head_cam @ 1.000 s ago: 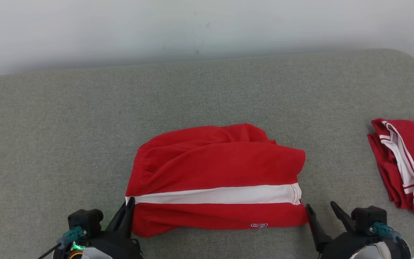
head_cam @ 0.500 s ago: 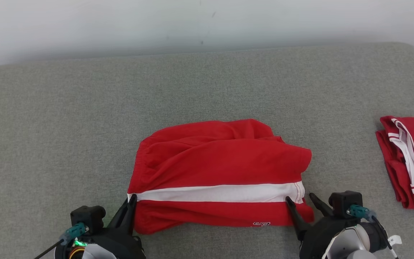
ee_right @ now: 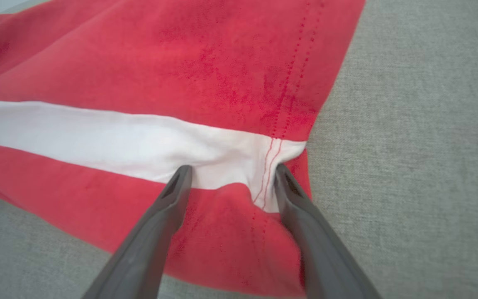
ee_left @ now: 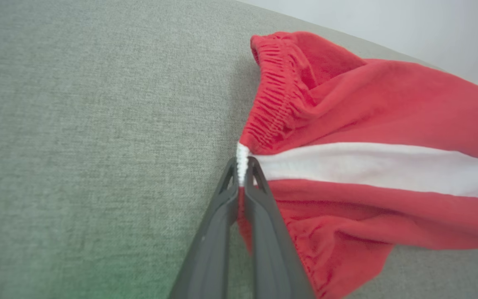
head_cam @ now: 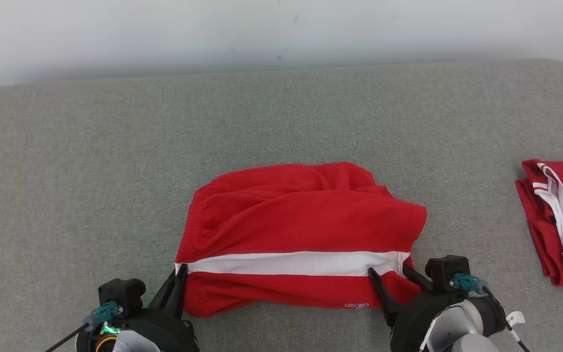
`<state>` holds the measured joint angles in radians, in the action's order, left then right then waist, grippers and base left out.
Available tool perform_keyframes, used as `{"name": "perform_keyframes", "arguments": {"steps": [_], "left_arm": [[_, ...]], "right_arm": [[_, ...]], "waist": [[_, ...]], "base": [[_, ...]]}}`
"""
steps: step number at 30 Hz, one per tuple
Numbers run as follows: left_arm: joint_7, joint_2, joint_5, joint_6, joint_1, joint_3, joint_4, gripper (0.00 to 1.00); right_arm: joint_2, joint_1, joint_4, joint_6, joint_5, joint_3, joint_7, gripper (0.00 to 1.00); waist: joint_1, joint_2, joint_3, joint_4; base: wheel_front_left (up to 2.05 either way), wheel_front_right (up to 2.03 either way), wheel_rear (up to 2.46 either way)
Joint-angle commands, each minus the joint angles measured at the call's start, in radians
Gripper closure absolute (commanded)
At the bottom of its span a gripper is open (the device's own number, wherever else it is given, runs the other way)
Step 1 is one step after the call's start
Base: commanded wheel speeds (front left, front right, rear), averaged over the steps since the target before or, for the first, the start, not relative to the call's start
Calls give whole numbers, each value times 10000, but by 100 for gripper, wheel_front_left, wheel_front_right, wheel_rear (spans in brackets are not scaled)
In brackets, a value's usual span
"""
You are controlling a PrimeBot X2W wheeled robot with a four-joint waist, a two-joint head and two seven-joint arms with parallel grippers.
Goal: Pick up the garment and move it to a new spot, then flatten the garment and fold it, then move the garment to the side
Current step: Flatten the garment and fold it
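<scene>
The garment is a pair of red shorts with a white stripe, lying folded on the grey cushion. My left gripper is shut on the garment's left edge, pinching the white end of the elastic waistband. My right gripper stands open at the garment's right end, its two fingers pressing into the cloth on either side of the stitched hem where the white stripe ends. The fold of cloth between those fingers bulges slightly.
Another red and white garment lies folded at the cushion's right edge. Bare grey cushion stretches to the left and behind the shorts, up to a pale wall.
My right gripper has moved leftward and forward from beside the garment onto its right hem, staying open. The left gripper has kept its grip. The camera shifted slightly.
</scene>
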<state>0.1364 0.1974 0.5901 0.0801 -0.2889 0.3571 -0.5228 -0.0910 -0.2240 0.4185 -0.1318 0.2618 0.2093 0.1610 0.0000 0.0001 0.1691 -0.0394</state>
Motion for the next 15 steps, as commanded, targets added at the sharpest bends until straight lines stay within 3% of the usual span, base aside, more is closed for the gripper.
{"name": "perform_keyframes", "arguments": {"steps": [1, 13, 14, 15], "left_arm": [[52, 32, 20, 24, -65, 17, -33, 100], [-15, 100, 90, 43, 29, 145, -41, 100], [-22, 110, 88, 42, 35, 157, -25, 100], [-34, 123, 91, 35, 44, 167, -9, 100]], "right_arm": [[-4, -76, -22, 28, 83, 110, -116, 0], [-128, -285, 315, 28, 241, 200, -47, 0], [-126, -319, 351, 28, 237, 171, -50, 5], [-113, -352, 374, 28, 248, 142, -72, 36]], "waist": [[0, -1, -26, 2], [0, -1, -176, 8], [0, -1, -180, 23], [0, -1, -188, 39]], "base": [[0, 0, 0], [0, 0, 0], [0, 0, 0], [0, 0, 0]]}}
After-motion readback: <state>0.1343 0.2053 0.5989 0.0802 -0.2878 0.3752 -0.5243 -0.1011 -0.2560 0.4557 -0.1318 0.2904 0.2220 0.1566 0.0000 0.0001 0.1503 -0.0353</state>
